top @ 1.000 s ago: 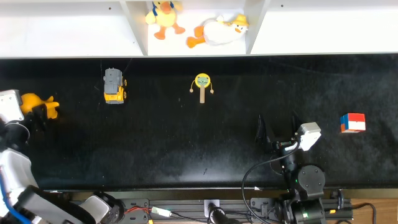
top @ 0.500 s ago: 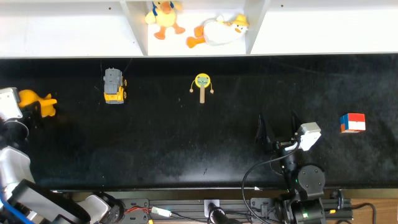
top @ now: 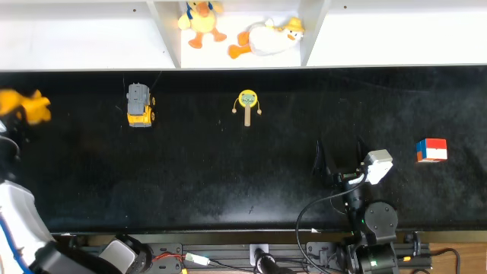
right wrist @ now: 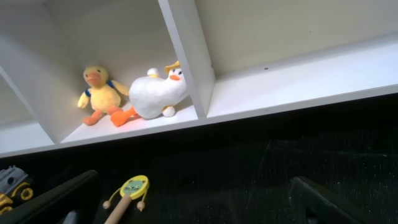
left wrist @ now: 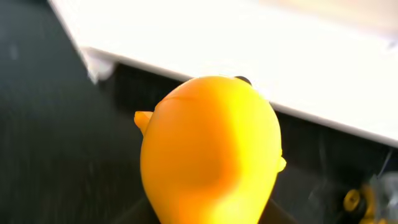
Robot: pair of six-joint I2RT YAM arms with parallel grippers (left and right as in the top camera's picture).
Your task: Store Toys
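Left jaws clamped on yellow toy (left wrist: 211, 149) at its lower end. The toy looks lifted off the bench (top: 228, 175), far left, close to the white shelf (left wrist: 261, 56). Smooth, rounded, probably hollow and light, likely slippery. Best held across the lower body, not the dome. Right jaws wide apart, empty.

The toy (left wrist: 211, 149) I hold is plain orange-yellow. My table (top: 228, 175) is black, the truck (top: 139, 104) grey and yellow, the cube (top: 431, 150) red, white and blue.
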